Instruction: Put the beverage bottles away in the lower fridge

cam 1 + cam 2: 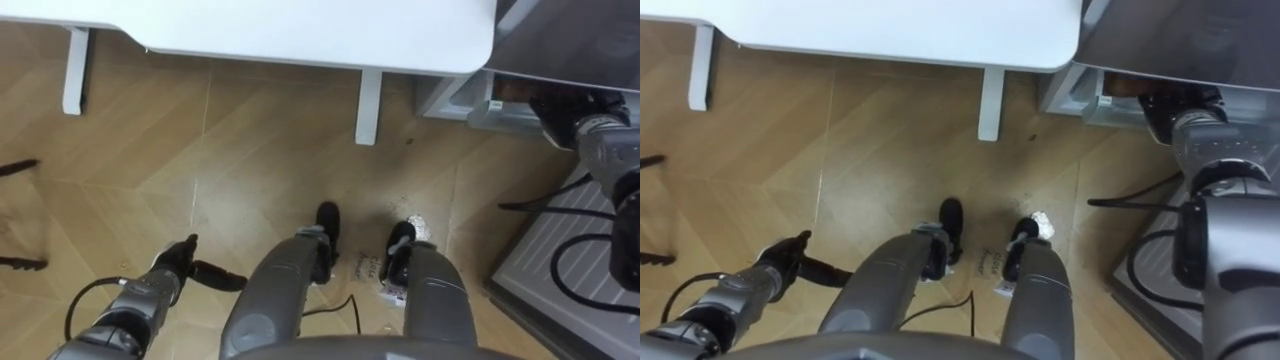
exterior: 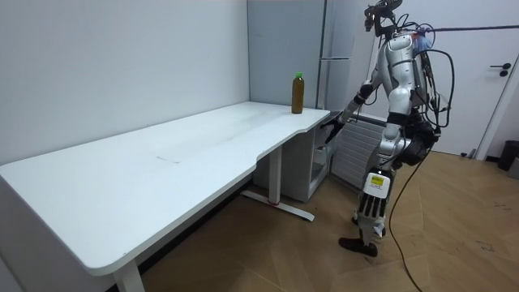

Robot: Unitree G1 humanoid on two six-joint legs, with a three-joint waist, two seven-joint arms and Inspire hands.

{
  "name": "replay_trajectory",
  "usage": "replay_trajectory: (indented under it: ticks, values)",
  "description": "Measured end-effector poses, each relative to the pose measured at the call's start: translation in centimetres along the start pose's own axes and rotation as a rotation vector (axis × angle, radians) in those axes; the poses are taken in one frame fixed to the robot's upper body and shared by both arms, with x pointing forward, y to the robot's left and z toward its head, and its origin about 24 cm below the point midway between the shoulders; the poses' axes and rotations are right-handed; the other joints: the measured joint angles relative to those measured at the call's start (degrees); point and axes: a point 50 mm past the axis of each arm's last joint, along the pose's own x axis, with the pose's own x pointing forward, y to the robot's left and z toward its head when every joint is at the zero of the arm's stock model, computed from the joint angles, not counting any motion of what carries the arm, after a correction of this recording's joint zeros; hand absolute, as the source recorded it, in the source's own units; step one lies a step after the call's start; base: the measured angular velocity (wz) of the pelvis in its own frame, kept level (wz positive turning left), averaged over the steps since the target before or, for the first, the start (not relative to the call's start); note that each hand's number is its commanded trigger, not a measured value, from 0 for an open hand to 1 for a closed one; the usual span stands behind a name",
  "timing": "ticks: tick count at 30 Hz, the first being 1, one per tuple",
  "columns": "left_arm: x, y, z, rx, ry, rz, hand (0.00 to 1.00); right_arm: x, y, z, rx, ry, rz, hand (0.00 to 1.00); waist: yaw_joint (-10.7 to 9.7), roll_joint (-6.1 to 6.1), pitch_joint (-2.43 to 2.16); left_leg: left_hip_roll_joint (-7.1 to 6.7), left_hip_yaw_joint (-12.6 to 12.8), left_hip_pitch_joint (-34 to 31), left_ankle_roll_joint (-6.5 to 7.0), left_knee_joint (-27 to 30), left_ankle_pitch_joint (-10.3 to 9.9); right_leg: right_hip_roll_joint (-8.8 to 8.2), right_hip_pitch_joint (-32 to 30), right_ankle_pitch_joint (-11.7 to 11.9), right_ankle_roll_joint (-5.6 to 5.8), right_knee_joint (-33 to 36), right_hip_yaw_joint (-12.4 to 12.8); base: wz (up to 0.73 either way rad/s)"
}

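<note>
While the robot is standing on the wooden floor (image 1: 250, 150) at the end of the white desk (image 2: 162, 170), with the grey fridge (image 1: 570, 40) to its right, its right arm is reaching out and forward toward the lower part of that fridge. The right hand (image 1: 558, 112) is reaching into the fridge's open lower compartment, just below the dark front. Its fingers are tucked in under that front and merging with the shadow there, so whether they are curling round anything or lying straight cannot be told. The left arm is hanging low beside the left leg, and the left hand (image 1: 178, 265) is resting slack, its fingers loosely spread and holding nothing. The bottle (image 2: 298, 92), brown with a green cap, is standing upright on the far corner of the desk, close to the fridge and well apart from both hands. A ribbed grey panel (image 1: 530, 255) is showing by the robot's right leg, partly crossed by the robot's own cables and cut off at the eye view's edge. Whether it is an open door of the lower fridge is hard to make out. The fridge's inside is partly visible.
</note>
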Motion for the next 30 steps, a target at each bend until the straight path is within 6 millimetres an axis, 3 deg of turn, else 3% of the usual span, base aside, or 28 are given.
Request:
replay_trajectory:
  ticks: [4, 9, 14, 21, 25, 28, 30]
  values:
    - [0.0, 0.0, 0.2, 0.011, -0.007, 0.000, 0.00, 0.0, -0.2, 0.0, -0.003, 0.000, 0.000, 0.00, 0.0, 0.07, -0.04, 0.18, 0.2, 0.3, -0.01, 0.0, 0.0, 0.22, 0.4, 0.2, -0.06, -0.2, 0.1, -0.01]
    - [0.0, -0.1, 0.2, 0.016, -0.006, -0.012, 0.00, 0.0, -0.8, 0.0, -0.013, -0.002, 0.010, 0.00, 0.6, 0.81, -0.48, 0.82, 0.3, 0.8, -0.04, -0.1, 0.0, 0.94, 1.5, 0.8, -0.15, -1.6, -0.1, -0.04]
    - [0.0, -0.8, 0.2, 0.016, -0.009, -0.049, 0.00, -0.2, -3.4, 0.2, -0.022, -0.006, -0.020, 0.00, 0.9, 1.55, -0.74, 0.88, -0.4, 4.2, -0.18, -1.7, 0.0, 1.13, 5.9, 0.9, -0.08, -4.2, -1.5, 0.06]
    - [-0.1, -1.0, -0.8, -0.018, 0.013, -0.049, 0.00, -0.6, -6.9, -0.8, -0.028, 0.000, -0.057, 0.00, -0.2, 1.56, -0.87, 1.02, -1.4, 9.9, -0.40, -5.6, 0.1, 2.50, 12.8, 1.8, 0.58, -10.1, -1.9, 0.01]
    - [-0.3, -0.9, -1.6, -0.049, 0.007, -0.040, 0.00, -1.5, -11.0, -2.5, -0.037, 0.018, -0.102, 0.00, -1.0, 1.46, -1.08, 1.21, -2.0, 14.5, -0.84, -7.3, -0.6, 3.73, 19.2, 2.9, 0.76, -15.2, -2.8, 0.01]
    - [-0.4, -0.7, -2.2, -0.087, 0.014, -0.008, 0.00, -2.8, -14.5, -3.9, -0.049, 0.039, -0.152, 0.00, -1.9, 0.88, -1.98, 1.77, -2.5, 17.0, -1.14, -8.5, -1.2, 4.36, 22.7, 3.3, 0.82, -18.2, -3.3, 0.05]
    - [-0.6, -0.9, -2.7, -0.091, 0.014, 0.008, 0.00, -3.8, -16.8, -5.0, -0.076, 0.066, -0.196, 0.00, -2.5, 0.70, -2.28, 1.81, -2.5, 19.1, -1.38, -8.6, -1.8, 4.85, 25.6, 3.5, 0.84, -20.0, -3.3, -0.04]
